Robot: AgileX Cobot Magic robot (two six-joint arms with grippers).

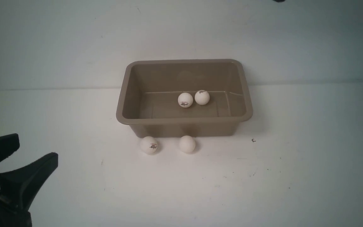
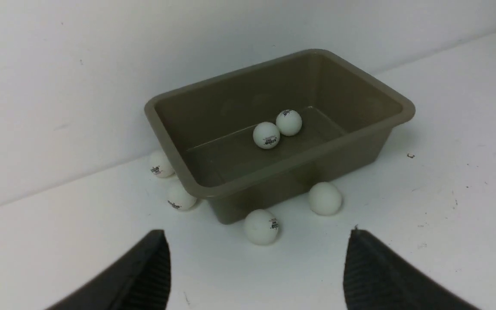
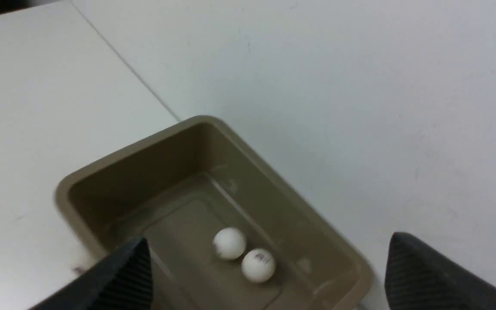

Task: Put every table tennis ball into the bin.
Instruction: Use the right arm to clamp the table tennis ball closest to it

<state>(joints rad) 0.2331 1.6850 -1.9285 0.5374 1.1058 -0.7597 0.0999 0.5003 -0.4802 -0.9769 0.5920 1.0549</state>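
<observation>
The taupe bin stands mid-table against the wall. Two table tennis balls lie touching on its floor. Two more rest on the table against its near wall: one with a logo, one plain. In the left wrist view, two further balls sit by the bin's left side. My left gripper hovers open and empty at the near left, facing the logo ball. High to the right of the bin, my right gripper is open and empty, facing the two balls inside; the front view does not show it.
A white wall rises directly behind the bin. A small dark speck lies on the white table to the bin's right. Bare tabletop stretches across the near and right side.
</observation>
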